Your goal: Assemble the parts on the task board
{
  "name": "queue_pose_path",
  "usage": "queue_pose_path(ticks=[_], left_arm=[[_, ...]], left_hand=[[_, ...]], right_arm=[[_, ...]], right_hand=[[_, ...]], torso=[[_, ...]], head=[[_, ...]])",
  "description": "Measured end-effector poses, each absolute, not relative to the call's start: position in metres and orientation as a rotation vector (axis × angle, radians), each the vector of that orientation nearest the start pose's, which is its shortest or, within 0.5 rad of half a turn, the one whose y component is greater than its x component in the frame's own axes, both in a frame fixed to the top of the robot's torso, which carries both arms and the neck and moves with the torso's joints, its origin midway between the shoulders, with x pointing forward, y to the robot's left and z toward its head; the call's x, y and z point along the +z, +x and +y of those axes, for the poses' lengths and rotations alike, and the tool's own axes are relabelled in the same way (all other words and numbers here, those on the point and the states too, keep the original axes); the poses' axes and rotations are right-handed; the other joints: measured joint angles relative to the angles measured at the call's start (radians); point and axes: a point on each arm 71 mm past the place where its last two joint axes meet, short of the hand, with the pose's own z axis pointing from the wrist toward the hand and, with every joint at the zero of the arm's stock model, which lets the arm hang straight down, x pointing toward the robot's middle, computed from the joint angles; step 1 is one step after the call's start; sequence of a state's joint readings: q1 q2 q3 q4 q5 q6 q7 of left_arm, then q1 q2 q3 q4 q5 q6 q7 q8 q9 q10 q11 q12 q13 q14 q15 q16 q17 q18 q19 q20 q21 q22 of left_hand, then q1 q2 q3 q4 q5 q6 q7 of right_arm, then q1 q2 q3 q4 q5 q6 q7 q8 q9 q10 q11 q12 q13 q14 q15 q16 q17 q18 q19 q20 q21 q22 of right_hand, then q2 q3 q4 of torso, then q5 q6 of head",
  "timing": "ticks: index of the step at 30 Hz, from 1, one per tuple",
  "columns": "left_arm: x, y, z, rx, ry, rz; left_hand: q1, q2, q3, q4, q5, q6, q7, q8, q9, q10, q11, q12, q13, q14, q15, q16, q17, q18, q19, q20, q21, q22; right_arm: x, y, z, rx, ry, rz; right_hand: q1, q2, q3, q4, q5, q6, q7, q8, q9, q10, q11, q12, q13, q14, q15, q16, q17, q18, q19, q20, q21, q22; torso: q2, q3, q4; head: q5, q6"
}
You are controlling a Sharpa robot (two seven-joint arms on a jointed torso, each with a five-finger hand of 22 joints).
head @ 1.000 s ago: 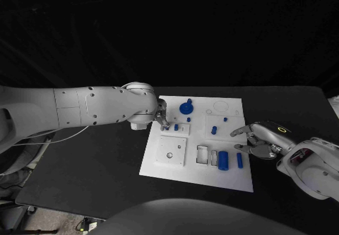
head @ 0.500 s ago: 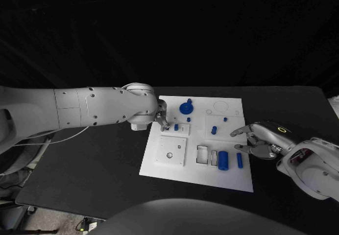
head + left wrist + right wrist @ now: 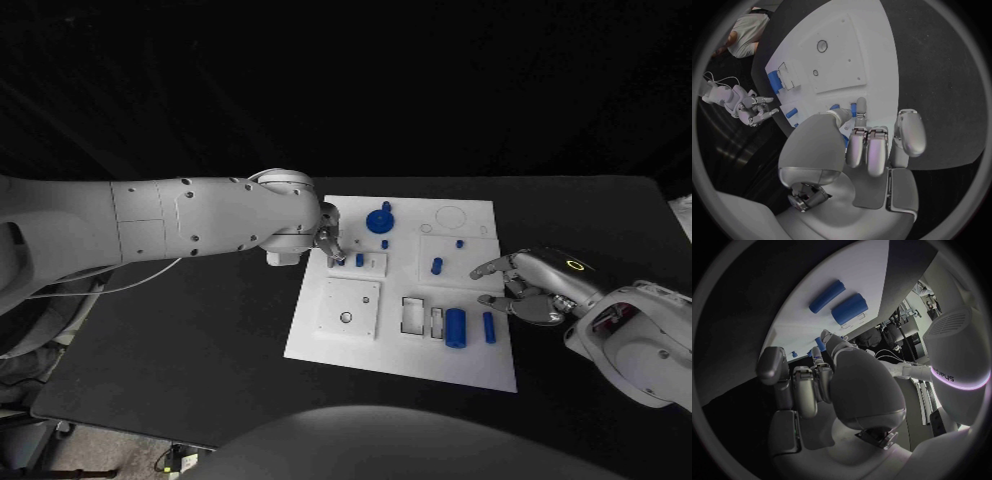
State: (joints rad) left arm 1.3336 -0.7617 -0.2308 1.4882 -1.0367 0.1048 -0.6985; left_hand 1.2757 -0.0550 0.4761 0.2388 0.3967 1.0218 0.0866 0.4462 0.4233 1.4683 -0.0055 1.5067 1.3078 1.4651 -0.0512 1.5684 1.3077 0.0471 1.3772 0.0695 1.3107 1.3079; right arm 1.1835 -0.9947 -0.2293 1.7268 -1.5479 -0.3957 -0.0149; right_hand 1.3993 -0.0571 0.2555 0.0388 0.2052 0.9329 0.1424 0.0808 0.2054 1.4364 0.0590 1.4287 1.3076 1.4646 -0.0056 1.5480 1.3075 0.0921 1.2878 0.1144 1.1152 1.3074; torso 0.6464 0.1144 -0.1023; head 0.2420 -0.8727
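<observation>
Assembly partly done on the task board (image 3: 476, 352), nothing moved since a second ago.

The left hand (image 3: 330, 242) pinches a small blue peg (image 3: 359, 260) at the board's far-left block. The right hand (image 3: 528, 288) hovers empty, fingers apart, beside two loose blue cylinders (image 3: 456, 327) still lying unplaced; the blue knob (image 3: 381, 219) beyond the left hand looks seated.

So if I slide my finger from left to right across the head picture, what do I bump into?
Left arm → left hand at the task board's edge → task board → big blue cylinder → thin blue rod → right hand → right arm.
</observation>
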Motion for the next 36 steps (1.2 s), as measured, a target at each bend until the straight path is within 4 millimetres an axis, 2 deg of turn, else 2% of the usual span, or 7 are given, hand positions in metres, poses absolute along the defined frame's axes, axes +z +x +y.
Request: queue_pose_path(ticks=[2,13,15,18,20,28,36], left_arm=[[-0.2334,0.4788,0.2079,-0.131,-0.182,2.387],[-0.2350,0.4793,0.2063,-0.130,-0.178,2.393],[-0.2358,0.4791,0.2065,-0.130,-0.180,2.395],[-0.2371,0.4785,0.2064,-0.132,-0.182,2.398],[-0.2373,0.4785,0.2066,-0.133,-0.183,2.399],[-0.2380,0.4782,0.2077,-0.136,-0.193,2.403],[-0.2392,0.4776,0.2089,-0.137,-0.202,2.409]], left_hand=[[0.000,0.000,0.008,-0.008,-0.018,-0.003,-0.003,0.000,0.004,0.000,0.000,0.000,0.000,0.000,0.000,0.000,0.000,0.000,0.000,0.000,0.000,0.000],[-0.020,-0.002,0.013,-0.031,-0.055,-0.009,-0.009,-0.006,0.016,0.000,0.000,0.000,0.000,0.000,0.000,0.000,0.000,0.000,-0.004,0.004,-0.007,0.000],[-0.024,-0.005,0.004,-0.024,-0.061,0.007,-0.025,-0.013,0.018,0.000,0.000,0.000,0.000,0.000,0.000,0.000,0.000,0.000,-0.003,0.004,-0.012,0.000],[-0.026,-0.008,-0.010,-0.018,-0.067,0.008,-0.031,-0.013,0.020,0.000,0.000,-0.001,0.000,0.000,0.000,0.000,0.000,0.000,-0.004,0.003,-0.012,0.000],[-0.030,-0.008,-0.014,-0.014,-0.072,0.008,-0.034,-0.013,0.022,0.000,0.000,-0.008,0.000,0.000,0.000,0.000,0.000,0.015,-0.004,0.004,-0.018,0.000],[-0.038,-0.017,-0.041,-0.007,-0.081,-0.002,-0.040,-0.017,0.025,0.000,0.000,-0.008,0.000,0.000,0.000,0.000,0.000,0.015,-0.011,0.003,-0.023,0.000],[-0.057,-0.036,-0.083,0.024,-0.090,-0.018,-0.035,-0.030,0.031,0.000,0.000,-0.014,0.000,0.000,0.000,0.000,0.000,0.015,-0.011,0.003,-0.029,0.000]], right_arm=[[-0.2337,0.4051,-0.2091,0.740,-0.336,1.727],[-0.2339,0.4051,-0.2094,0.739,-0.335,1.728],[-0.2339,0.4051,-0.2097,0.738,-0.335,1.728],[-0.2341,0.4050,-0.2098,0.738,-0.335,1.729],[-0.2344,0.4049,-0.2098,0.738,-0.334,1.729],[-0.2369,0.4041,-0.2096,0.739,-0.333,1.735],[-0.2390,0.4036,-0.2100,0.738,-0.331,1.739]], right_hand=[[0.000,0.000,0.000,0.000,0.000,0.000,0.000,0.000,0.000,0.000,0.000,0.000,0.000,0.000,0.000,0.000,0.000,0.000,0.000,0.000,0.000,0.000],[0.000,0.000,0.000,0.000,0.000,0.000,0.000,0.000,0.001,0.000,0.000,0.000,0.000,0.000,0.000,0.000,0.000,0.000,0.000,0.000,0.000,0.000],[0.000,0.000,0.000,0.000,0.000,0.000,0.000,0.000,0.001,0.000,0.000,0.000,0.000,0.000,0.000,0.000,0.000,0.000,0.000,0.000,0.000,0.000],[0.000,0.000,0.000,0.000,0.000,0.000,0.000,0.000,0.001,0.000,0.000,0.000,0.000,0.000,0.000,0.000,0.000,0.000,0.000,0.000,0.000,0.000],[0.000,0.000,0.000,0.000,0.000,0.000,0.000,0.000,0.001,0.000,0.000,0.000,0.000,0.000,0.000,0.000,0.000,0.000,0.000,0.000,0.000,0.000],[0.000,0.000,0.000,0.000,0.000,0.000,0.000,0.000,0.001,0.000,0.000,0.000,0.000,0.000,0.000,0.000,0.000,0.000,0.000,0.000,0.000,0.001],[0.000,0.000,0.003,0.003,0.000,0.000,0.000,0.000,0.001,0.000,0.000,0.000,0.000,0.000,0.000,0.000,0.000,0.000,0.000,0.000,0.000,0.001]], torso=[[0.000,0.0000,-0.0001],[0.000,0.0000,0.0000],[0.000,0.0000,0.0000],[0.000,0.0000,0.0000],[0.000,0.0000,0.0004],[0.000,0.0000,0.0007],[0.000,0.0001,0.0001]], head=[[0.000,0.000],[-0.001,0.000],[-0.001,0.000],[-0.002,0.000],[-0.002,0.000],[0.000,0.000],[0.000,0.000]])
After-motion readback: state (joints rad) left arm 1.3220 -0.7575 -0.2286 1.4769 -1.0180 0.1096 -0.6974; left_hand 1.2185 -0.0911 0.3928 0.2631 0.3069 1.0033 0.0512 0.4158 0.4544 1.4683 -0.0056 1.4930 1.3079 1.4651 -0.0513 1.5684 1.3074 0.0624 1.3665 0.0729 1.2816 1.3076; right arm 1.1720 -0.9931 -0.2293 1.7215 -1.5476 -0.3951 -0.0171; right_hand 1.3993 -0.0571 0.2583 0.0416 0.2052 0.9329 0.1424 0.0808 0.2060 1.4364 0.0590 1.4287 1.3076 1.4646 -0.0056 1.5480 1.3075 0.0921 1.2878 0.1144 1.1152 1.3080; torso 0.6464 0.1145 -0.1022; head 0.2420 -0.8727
